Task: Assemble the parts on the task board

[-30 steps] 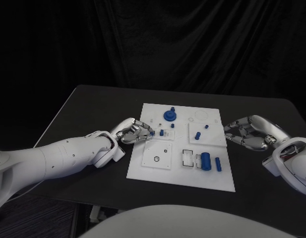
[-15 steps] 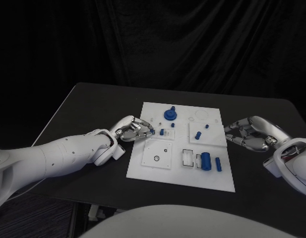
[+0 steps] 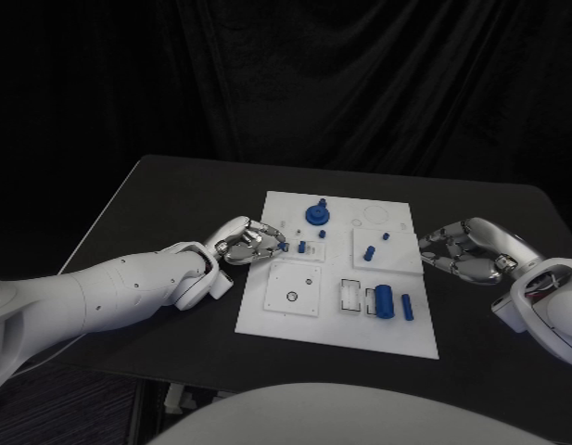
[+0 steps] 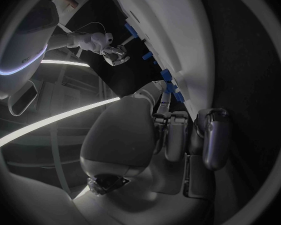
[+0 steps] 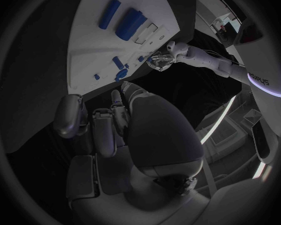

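Observation:
The white task board lies mid-table. On it a blue knob stands at the far end, several small blue parts sit in the middle, and two blue cylinders lie near the front right. My left hand hovers at the board's left edge, fingers curled in, its fingertips closed on a small blue part. The part shows in its grip. My right hand sits off the board's right edge, fingers curled on nothing. The cylinders lie to its left.
The black table has bare surface left of the board and beyond it. A dark curtain hangs behind the far edge. The front table edge runs close below the board.
My left hand has crept slightly farther along the board's left edge. The right hand and the other parts have not visibly moved.

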Motion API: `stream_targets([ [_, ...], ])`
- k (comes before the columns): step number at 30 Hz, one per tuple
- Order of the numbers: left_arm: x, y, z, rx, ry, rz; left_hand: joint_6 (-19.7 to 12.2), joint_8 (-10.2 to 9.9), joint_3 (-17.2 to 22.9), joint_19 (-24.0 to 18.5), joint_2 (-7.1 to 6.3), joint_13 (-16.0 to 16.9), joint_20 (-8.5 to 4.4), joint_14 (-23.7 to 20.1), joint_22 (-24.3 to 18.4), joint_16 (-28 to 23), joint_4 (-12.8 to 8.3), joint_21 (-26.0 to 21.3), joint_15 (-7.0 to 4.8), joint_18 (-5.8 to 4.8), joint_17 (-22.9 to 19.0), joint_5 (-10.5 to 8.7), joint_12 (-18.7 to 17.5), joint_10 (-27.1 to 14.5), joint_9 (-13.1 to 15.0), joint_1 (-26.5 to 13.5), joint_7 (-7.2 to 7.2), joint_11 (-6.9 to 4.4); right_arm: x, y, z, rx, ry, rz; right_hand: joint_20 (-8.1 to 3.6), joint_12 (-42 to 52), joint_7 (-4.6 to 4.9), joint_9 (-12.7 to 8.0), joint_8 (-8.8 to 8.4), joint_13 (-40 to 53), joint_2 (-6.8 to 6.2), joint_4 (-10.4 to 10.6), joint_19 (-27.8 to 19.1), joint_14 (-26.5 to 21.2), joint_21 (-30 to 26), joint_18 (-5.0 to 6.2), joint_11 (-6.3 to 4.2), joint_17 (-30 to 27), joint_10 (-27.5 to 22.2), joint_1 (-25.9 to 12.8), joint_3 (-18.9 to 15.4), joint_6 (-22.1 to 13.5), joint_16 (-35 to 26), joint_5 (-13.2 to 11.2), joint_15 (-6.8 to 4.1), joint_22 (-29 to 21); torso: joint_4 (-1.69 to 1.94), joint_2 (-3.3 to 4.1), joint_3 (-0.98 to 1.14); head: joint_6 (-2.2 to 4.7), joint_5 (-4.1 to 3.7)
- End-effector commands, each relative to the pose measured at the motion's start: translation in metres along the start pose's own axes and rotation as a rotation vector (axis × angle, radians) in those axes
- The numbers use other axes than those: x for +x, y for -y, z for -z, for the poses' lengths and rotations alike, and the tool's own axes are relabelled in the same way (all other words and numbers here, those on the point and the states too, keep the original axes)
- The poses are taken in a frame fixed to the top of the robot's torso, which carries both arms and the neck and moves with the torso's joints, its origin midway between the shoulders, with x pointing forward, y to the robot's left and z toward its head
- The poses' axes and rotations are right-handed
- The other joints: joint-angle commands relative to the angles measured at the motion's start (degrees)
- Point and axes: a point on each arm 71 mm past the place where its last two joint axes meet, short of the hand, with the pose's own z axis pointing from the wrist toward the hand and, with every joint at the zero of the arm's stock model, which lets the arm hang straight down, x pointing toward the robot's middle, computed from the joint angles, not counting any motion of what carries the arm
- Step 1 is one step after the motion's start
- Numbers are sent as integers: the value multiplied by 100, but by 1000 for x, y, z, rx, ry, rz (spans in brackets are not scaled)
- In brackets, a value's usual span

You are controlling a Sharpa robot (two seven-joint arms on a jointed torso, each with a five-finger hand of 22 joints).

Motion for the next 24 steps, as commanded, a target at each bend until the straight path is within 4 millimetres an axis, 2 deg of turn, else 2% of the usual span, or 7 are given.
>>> stream_targets([
  [1, 9, -22, 13, -131, -16, -87, 92, -61, 35, 285, -3, 1505, 45, 616, 1353, 15, -13, 60, 46, -48, 1509, 15, -24, 605, 57, -14, -37, 58, 2, 1, 1, 11, -12, -1, 24, -19, 5, -13, 22, -7, 2, -24, -11, 75, -29, 75, 27, 627, -28, 73, 40, 42, -34, 38, 38, 864, 1, -6, -6, -1, -3],
  [16, 9, -30, 16, -226, -29, -113, 71, -116, 61, 271, 14, 1505, 53, 616, 1339, 15, -13, 34, 51, -38, 1509, -78, -24, 605, 16, -73, -28, 66, 2, 1, 1, 19, -21, -2, 26, -22, 9, -19, 21, -11, 3, -37, -20, 72, -47, 79, 31, 624, -34, 97, 50, 44, -37, 64, 40, 860, 14, -6, -11, -1, -26],
  [20, 9, -30, 16, -235, -34, -110, 34, -147, 66, 259, 18, 1505, 56, 616, 1331, 15, -6, 14, 56, -33, 1509, -101, -24, 605, -2, -96, -18, 73, 3, 1, 1, 22, -24, -2, 26, -22, 9, -19, 21, -11, 3, -37, -20, 72, -47, 79, 31, 624, -34, 97, 50, 44, -37, 64, 40, 860, 0, 3, -12, -1, -23],
  [24, 9, -31, 16, -240, -40, -107, 32, -149, 67, 259, 20, 1505, 57, 616, 1331, 15, -6, 13, 56, -32, 1509, -101, -24, 605, -3, -97, -18, 74, 3, 1, 1, 24, -26, -2, 27, -26, 10, -21, 20, -16, 4, -40, -25, 69, -55, 81, 33, 620, -41, 104, 53, 43, -40, 71, 41, 858, 5, -1, -17, -1, -37],
])
